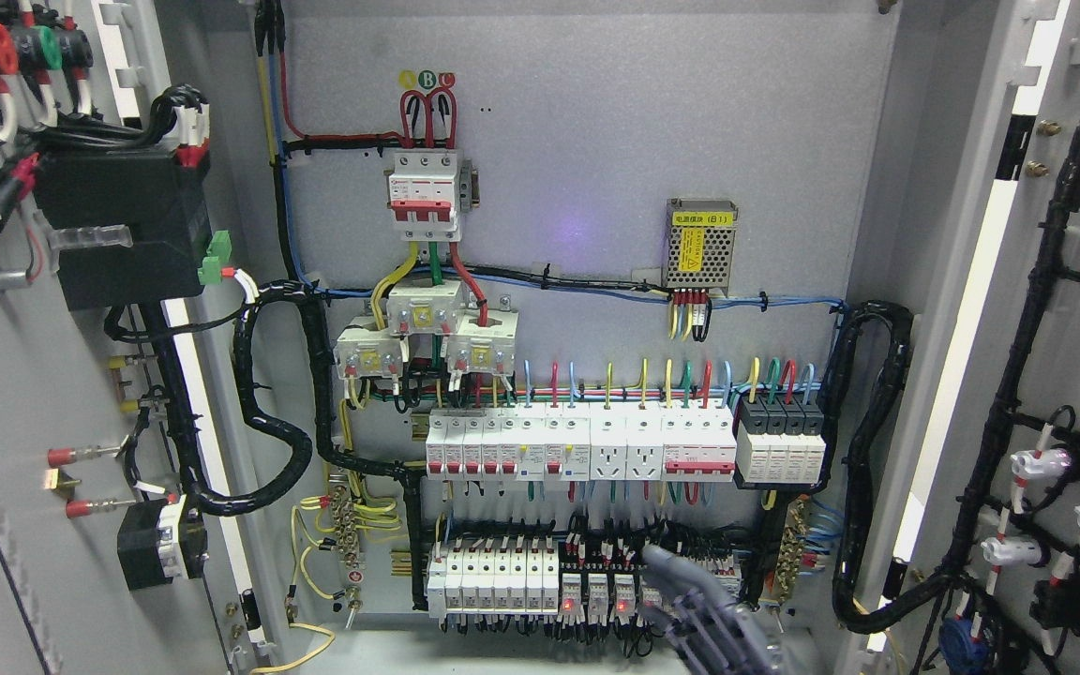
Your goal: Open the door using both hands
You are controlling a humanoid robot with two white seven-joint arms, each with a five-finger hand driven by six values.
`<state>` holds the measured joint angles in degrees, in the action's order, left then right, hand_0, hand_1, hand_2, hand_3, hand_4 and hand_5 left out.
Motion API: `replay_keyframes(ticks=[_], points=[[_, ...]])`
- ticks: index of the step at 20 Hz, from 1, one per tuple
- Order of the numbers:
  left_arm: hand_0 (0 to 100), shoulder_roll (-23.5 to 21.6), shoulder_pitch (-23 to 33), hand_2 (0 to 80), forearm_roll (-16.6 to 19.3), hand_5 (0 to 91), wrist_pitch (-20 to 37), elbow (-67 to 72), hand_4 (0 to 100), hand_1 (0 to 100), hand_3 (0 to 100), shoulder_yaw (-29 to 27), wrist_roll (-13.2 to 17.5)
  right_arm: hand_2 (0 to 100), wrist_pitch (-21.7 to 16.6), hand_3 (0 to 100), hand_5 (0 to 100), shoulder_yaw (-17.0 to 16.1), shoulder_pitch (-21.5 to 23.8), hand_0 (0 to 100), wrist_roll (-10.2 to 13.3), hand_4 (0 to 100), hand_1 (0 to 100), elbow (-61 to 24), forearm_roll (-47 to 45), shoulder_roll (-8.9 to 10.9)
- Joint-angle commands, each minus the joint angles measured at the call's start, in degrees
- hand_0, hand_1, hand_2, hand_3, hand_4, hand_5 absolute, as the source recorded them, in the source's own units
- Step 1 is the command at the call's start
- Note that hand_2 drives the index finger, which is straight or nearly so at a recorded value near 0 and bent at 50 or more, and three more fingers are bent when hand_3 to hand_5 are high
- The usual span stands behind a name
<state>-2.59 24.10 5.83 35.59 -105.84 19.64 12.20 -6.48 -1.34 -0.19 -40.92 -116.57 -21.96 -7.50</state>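
Honestly both doors (52, 375) look swung open already; one blurry hand (718, 619), fingers loosely spread, empty, probably just withdraws next.

We see only part of a hand (713, 614) at the bottom edge — its arm is cut off below, but it comes from the right side, and its blurred fingers (667, 562) cover some of the relays (596, 592) in the cabinet's bottom row. Both open doors are cropped: the left door (24, 394) by the left edge, the right door (1079, 375) by the right edge. The print on the yellow label (702, 218) is too small to read.
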Motion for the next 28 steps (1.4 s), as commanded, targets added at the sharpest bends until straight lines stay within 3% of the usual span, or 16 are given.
replay_keyframes(ticks=[1,3,10,15,20,24,28], points=[[84,-0.75,0.60,0.0,-0.20,0.0,3.08,-10.35,0,21,0,-6.88,-0.24,0,-2.05,0,0,-4.37,2.39,0,2.41,0,0,-2.96,-0.28,-0.05],[84,-0.48,0.25,0.0,-0.20,0.0,5.53,-11.14,0,21,0,-8.20,-0.33,0,-2.49,0,0,-5.33,3.18,0,3.39,0,0,-2.88,-0.28,0.03],[84,1.18,-2.47,0.0,-0.20,0.0,10.28,-11.85,0,21,0,-12.60,-0.42,0,-5.30,0,0,-12.80,5.72,0,3.39,0,0,-2.88,-0.37,0.21],[84,4.00,-7.92,0.0,-0.20,0.0,10.82,-12.11,0,21,0,-15.58,-0.42,0,-10.48,0,0,-14.03,8.27,0,3.48,0,0,-2.96,-6.25,0.21],[84,4.97,-10.39,0.0,-0.20,0.0,13.62,-12.20,0,21,0,-20.42,-0.42,0,-11.28,0,0,-18.95,9.25,0,3.39,0,0,-2.88,-8.18,0.30],[84,4.79,-10.21,0.0,-0.29,0.0,20.30,-12.20,0,21,0,-24.37,-0.51,0,-11.63,0,0,-22.29,9.42,0,3.30,0,0,-2.79,-11.53,0.30],[84,4.79,-10.21,0.0,-0.73,0.0,21.36,-12.20,0,21,0,-27.80,-0.51,0,-11.63,0,0,-24.41,9.42,0,3.30,0,0,-1.82,-11.62,0.30]])
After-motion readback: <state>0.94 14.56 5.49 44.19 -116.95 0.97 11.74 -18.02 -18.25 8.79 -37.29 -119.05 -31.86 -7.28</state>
